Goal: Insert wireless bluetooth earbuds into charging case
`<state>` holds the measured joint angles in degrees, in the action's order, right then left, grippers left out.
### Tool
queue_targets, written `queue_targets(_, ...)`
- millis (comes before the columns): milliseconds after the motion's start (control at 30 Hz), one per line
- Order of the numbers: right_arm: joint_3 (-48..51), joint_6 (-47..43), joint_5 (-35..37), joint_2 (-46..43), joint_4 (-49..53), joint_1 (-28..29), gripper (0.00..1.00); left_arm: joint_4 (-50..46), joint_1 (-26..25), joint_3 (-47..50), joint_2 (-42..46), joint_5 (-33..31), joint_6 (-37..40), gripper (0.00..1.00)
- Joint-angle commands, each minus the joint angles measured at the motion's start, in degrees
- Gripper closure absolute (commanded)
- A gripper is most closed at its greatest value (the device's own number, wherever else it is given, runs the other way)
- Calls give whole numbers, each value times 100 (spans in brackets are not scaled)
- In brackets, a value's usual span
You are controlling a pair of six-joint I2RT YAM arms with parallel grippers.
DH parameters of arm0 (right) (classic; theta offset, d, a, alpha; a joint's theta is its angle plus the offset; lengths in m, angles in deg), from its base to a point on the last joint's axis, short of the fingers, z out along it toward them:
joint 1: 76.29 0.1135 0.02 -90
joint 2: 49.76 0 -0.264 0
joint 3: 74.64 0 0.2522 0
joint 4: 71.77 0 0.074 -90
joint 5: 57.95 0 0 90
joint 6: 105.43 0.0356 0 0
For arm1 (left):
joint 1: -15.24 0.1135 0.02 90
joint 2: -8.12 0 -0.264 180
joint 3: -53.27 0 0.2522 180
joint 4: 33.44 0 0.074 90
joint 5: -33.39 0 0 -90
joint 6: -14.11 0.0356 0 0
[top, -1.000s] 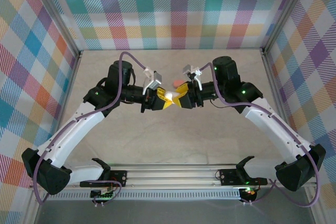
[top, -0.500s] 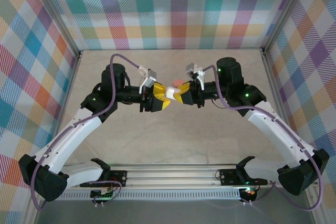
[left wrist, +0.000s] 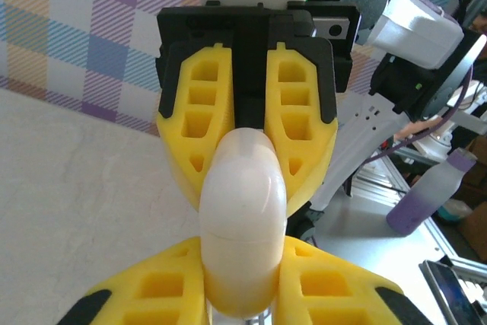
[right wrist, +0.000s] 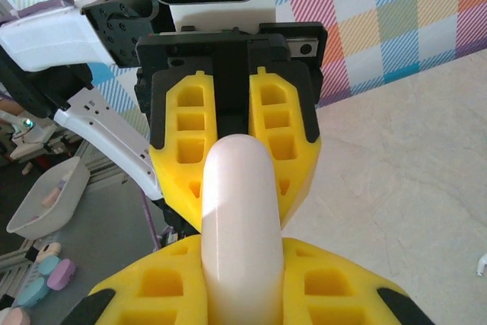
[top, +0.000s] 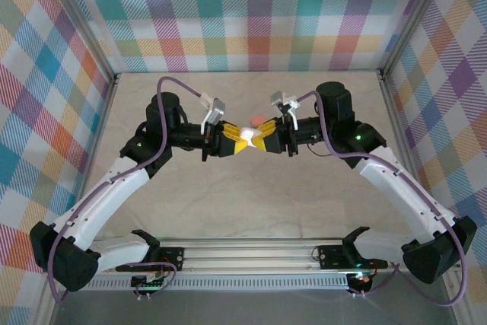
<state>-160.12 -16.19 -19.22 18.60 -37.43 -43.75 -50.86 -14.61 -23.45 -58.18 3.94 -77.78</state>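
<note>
The left hand (top: 234, 143) is clenched on one end of a white charging case (left wrist: 242, 211). Its ribbed yellow fingers (left wrist: 163, 294) press against the case on both sides. The right hand (top: 262, 139) faces it tip to tip and grasps the opposite end of the same case, so the case bridges the two hands, clear of the worktop (top: 251, 203) below.

The case is a smooth, glossy, rounded pebble, longer than it is wide. A fine seam runs across it close to the left hand's fingertips, and the lid looks closed along that line.

Just beyond the hands, on the side away from the arm bases, a small salmon-pink item (top: 261, 119) lies on the worktop; it is too small to tell what it is. In the right wrist view, a tiny white piece (right wrist: 481, 265) lies on the worktop to the right of the right hand, cut off by the picture's edge.
</note>
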Motion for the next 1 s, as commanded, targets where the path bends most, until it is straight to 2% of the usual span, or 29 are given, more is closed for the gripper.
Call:
queue_targets(0,-42,22,-241,61,-133,-10,93,236,31,-15,-40,66,-97,86)
queue_targets(67,-65,23,-285,103,-109,-10,93,247,31,-24,-49,60,-116,82)
queue_targets(167,-70,52,-342,164,-125,-4,94,243,31,-55,-55,64,-127,65)
queue_targets(300,-83,66,-382,187,-151,-10,94,181,31,-100,-105,100,-127,60)
queue_targets(467,-108,89,-300,213,-159,-10,94,155,31,-112,-183,191,-105,71)
queue_targets(533,-120,114,-234,222,-186,-10,94,72,31,-128,-207,194,-48,84)
queue_targets(567,-118,132,-173,217,-195,-11,90,23,31,-134,-208,186,-2,88)
queue_targets(633,-78,171,44,185,-244,-10,77,-69,31,-129,-190,88,70,95)
queue_targets(700,-12,189,411,107,-286,-10,62,-199,31,-120,-150,29,198,98)
queue_targets(800,-46,142,1037,71,-101,-40,59,-249,31,-28,-76,37,311,100)
queue_targets(967,-145,279,1330,237,98,-133,58,-217,31,124,25,27,371,100)
